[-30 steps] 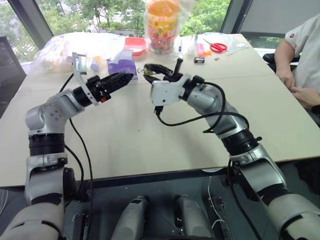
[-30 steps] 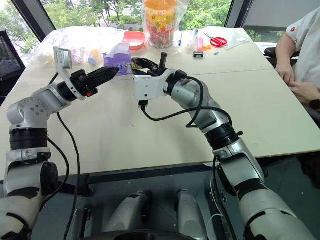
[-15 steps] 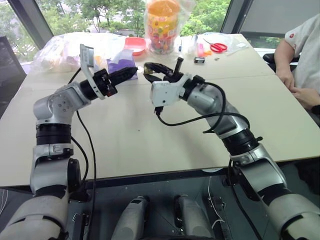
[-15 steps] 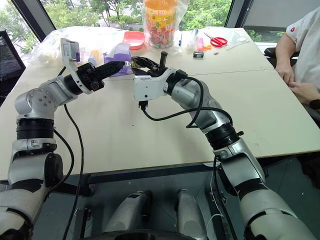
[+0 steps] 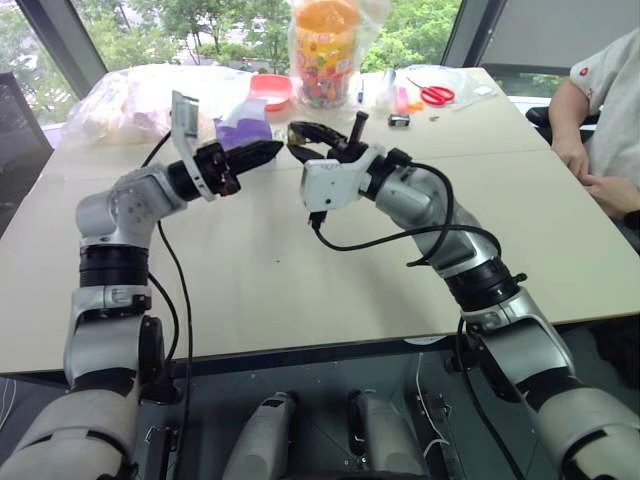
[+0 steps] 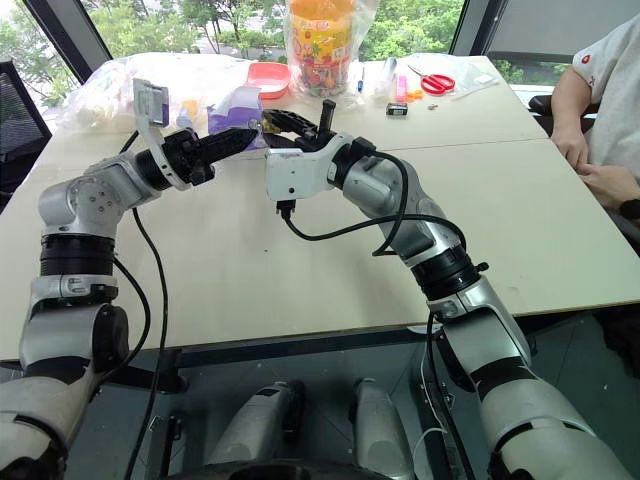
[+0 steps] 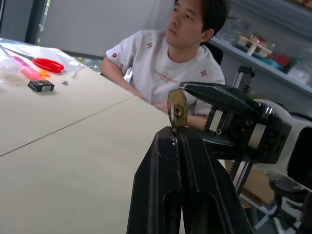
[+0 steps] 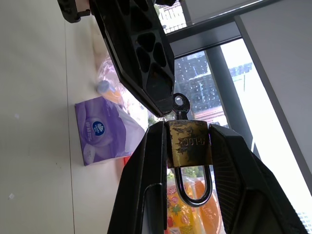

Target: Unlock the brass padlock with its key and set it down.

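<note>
above a pale tabletop [image 5: 300, 270], two robot arms meet in mid-air. the right gripper [image 8: 187, 141] has its two black fingers clamped on the sides of a small brass padlock [image 8: 189, 144], held clear of the table with its silvery shackle [image 8: 194, 187] still closed in a loop. a key [image 8: 178, 103] sticks out of the padlock's base. the left gripper [image 7: 176, 134] has its jaws pressed together on the head of that key, its fingertips just beside the padlock. farther back on the table lie a purple tissue pack [image 5: 243, 122], a red dish [image 5: 270, 90], a bag of coloured sweets [image 5: 325, 45] and red-handled scissors [image 5: 435, 95]. a person in a white shirt [image 5: 605, 90] sits at the table's right edge.
</note>
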Controlling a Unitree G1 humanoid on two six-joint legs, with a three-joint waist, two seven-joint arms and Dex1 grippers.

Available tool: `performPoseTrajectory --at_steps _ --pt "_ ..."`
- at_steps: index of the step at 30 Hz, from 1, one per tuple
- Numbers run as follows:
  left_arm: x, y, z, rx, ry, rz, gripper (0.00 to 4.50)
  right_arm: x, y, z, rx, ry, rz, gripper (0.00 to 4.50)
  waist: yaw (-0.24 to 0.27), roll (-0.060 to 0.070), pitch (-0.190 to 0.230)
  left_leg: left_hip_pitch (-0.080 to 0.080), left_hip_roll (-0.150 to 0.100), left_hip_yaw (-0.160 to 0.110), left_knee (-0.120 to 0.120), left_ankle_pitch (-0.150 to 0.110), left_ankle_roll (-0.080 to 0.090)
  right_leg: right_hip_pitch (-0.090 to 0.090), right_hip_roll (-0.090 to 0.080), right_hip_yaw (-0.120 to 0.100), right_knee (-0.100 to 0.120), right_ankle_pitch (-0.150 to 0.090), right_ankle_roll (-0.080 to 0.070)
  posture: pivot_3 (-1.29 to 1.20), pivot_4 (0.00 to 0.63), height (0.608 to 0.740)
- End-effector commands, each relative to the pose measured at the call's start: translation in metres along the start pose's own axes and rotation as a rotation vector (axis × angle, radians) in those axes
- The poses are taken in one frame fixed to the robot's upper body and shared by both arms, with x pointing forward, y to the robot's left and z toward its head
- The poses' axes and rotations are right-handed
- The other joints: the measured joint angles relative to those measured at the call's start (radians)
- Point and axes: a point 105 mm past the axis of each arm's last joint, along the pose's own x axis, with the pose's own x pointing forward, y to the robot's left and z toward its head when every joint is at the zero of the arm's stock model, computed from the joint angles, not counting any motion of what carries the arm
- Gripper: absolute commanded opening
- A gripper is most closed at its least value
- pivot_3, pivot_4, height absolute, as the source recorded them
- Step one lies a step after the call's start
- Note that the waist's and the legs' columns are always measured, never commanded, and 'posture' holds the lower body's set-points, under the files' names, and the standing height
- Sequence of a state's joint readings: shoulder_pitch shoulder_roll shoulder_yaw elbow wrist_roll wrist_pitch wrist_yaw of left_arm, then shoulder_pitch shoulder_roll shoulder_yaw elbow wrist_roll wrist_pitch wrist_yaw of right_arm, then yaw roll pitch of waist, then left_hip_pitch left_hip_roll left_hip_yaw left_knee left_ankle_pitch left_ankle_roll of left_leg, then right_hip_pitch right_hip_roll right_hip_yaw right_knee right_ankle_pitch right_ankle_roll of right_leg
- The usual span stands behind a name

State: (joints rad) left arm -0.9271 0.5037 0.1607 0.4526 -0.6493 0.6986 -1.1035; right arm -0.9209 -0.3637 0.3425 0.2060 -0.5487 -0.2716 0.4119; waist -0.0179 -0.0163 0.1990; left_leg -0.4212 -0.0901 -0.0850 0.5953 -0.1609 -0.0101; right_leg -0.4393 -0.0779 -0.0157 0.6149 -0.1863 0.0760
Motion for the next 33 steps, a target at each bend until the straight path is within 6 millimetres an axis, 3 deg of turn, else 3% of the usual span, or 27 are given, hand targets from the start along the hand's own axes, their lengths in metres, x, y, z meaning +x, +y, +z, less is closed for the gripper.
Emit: performPoseTrajectory --at_steps 1,10,13,16,30,33 --pt "0.007 -0.008 0.015 0.117 -0.002 -0.032 0.07 0.000 -0.013 0.012 -0.029 -0.045 -0.044 0.69 0.000 0.000 0.000 0.000 0.000 0.000 0.000 0.000 0.000 0.000 0.000 0.000 0.000 0.000 0.000 0.00 0.150 0.740" --pt "0.002 -0.012 0.022 0.065 -0.029 -0.067 0.07 -0.001 -0.013 0.010 -0.022 -0.036 -0.042 0.69 -0.001 0.000 0.000 0.000 0.000 0.000 0.000 0.000 0.000 0.000 0.000 0.000 0.000 0.000 0.000 0.00 0.150 0.740" --pt "0.000 -0.012 0.021 0.044 -0.023 -0.069 0.86 0.000 -0.013 0.009 -0.022 -0.034 -0.042 0.69 -0.001 0.000 0.000 0.000 0.000 0.000 0.000 0.000 0.000 0.000 0.000 0.000 0.000 0.000 0.000 0.00 0.150 0.740" --pt "-0.001 -0.011 0.020 0.048 -0.017 -0.054 2.17 0.000 -0.013 0.009 -0.021 -0.034 -0.043 0.69 -0.001 0.000 0.000 0.000 0.000 0.000 0.000 0.000 0.000 0.000 0.000 0.000 0.000 0.000 0.000 0.00 0.150 0.740" --pt "0.000 -0.005 0.029 0.037 -0.073 -0.026 2.17 0.000 -0.013 0.010 -0.021 -0.036 -0.043 0.69 0.000 0.000 0.000 0.000 0.000 0.000 0.000 0.000 0.000 0.000 0.000 0.000 0.000 0.000 0.000 0.00 0.150 0.740" --pt "0.002 -0.007 0.028 0.031 -0.070 -0.038 1.37 0.000 -0.013 0.011 -0.022 -0.038 -0.043 0.69 0.000 0.000 0.000 0.000 0.000 0.000 0.000 0.000 0.000 0.000 0.000 0.000 0.000 0.000 0.000 0.00 0.150 0.740"
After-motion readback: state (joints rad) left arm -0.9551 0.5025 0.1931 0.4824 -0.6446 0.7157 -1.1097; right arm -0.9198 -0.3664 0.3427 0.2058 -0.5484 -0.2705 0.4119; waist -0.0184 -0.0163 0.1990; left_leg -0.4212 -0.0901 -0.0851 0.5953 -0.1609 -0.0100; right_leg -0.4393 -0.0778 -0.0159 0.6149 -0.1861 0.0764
